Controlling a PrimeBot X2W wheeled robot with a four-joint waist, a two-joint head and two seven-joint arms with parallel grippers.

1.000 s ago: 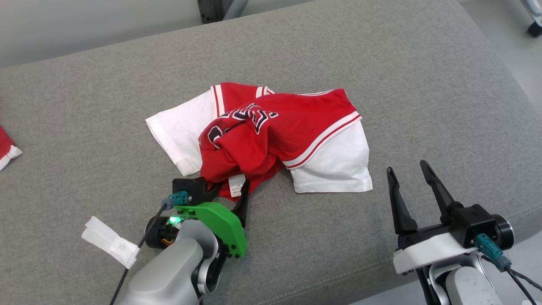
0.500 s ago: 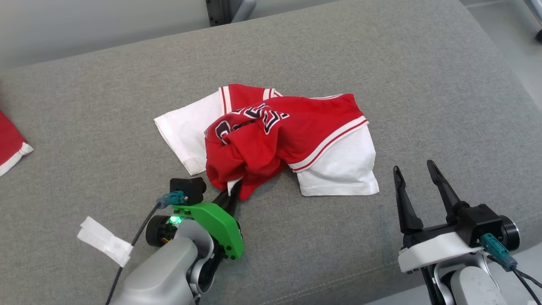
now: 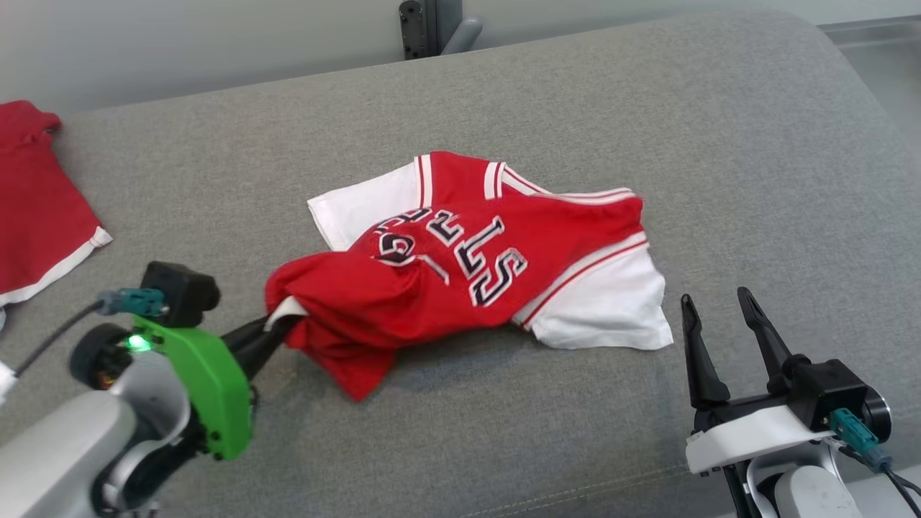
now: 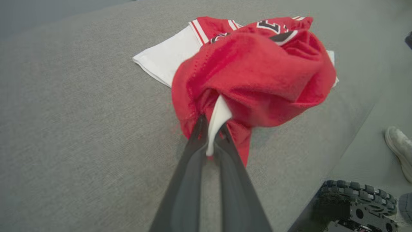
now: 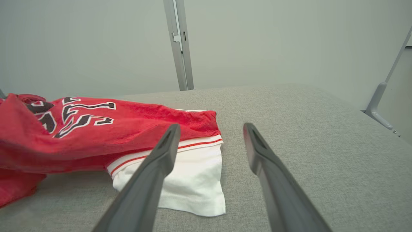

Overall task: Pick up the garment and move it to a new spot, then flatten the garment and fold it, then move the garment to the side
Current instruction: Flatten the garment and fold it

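closing down since a second ago, the left gripper (image 3: 280,325) is now pinching the garment (image 3: 504,237), and the red cloth is stretching out toward it, lettering showing wider than before. the grey cushion (image 3: 647,108) is carrying everything. the garment is lying around the middle of the cushion, its red body bunching and lifting at the end nearer the cushion's left, its white sleeves spreading flat toward the cushion's far and right sides. another red piece (image 3: 36,201) is resting at the cushion's far left edge, well apart. the right gripper (image 3: 716,295) is hovering over the cushion's near right part, fingers spread wide and gripping nothing, near one white sleeve. over the cushion's near left part, the left gripper's fingers are squeezing together on the red hem and its white label (image 4: 217,119).
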